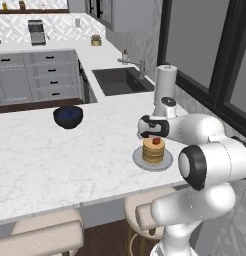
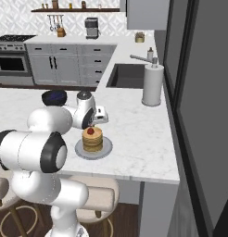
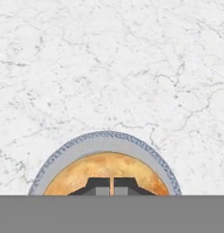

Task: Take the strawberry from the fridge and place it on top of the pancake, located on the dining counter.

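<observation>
Strawberry sits on top of the pancake stack, right of centre in the left base view; same in the right base view, just left of centre, red dot on the golden stack. Stack is on a small grey plate on the dining counter, near its front edge.

Gripper – in the hand view the two dark tips at the bottom centre are pressed together, only a thin seam between them, nothing pinched that I can see. They hang over the pancake top with the plate rim arcing around it. From the base views the hand is right above the strawberry; can't tell if the tips touch it.

Step in hand, as I read it: placement looks done, fruit is on the stack and the fingers have nothing between them. So this is the tail of the place step.

Next move likely calls for a straight lift away from the stack – no sideways drag, since the berry is small and round and could roll off if nudged. Plate is close to the counter edge, so keep clear of it too.

Also in frame: dark blue bowl on the counter left of centre in the left base view, well apart from the plate; paper towel roll by the sink at upper centre-right of the right base view.
</observation>
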Motion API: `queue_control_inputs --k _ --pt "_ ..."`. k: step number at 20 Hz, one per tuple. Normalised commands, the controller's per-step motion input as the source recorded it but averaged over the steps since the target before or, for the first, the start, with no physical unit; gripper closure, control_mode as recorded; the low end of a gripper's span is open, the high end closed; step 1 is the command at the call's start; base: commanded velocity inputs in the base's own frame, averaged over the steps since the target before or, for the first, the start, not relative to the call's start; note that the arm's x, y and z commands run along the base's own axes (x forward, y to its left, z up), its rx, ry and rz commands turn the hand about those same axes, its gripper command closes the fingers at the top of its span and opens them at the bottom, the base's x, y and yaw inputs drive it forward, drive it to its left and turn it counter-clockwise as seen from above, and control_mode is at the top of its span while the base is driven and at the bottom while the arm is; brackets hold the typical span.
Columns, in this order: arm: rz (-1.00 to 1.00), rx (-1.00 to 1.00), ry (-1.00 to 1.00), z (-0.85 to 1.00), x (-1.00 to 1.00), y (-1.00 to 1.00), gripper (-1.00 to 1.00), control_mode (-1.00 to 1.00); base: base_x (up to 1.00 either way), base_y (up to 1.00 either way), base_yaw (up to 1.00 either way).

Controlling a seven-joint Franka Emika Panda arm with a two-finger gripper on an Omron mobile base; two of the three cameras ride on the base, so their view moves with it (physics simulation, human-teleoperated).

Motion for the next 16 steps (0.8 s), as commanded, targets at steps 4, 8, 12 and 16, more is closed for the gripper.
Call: queue_control_inputs --k 4,8,12,16 --pt "0.0 0.0 0.0 0.0 0.01 0.0 -1.0 -1.0 0.0 0.0 0.0" --pt "0.0 0.0 -0.13 0.32 -0.27 0.0 -1.0 -1.0 0.0 0.0 0.0" --pt "0.0 0.0 -0.29 0.7 -0.7 0.0 -1.0 -1.0 0.0 0.0 0.0" --pt "0.0 0.02 -0.25 0.71 -0.97 0.0 -1.0 -1.0 0.0 0.0 0.0"
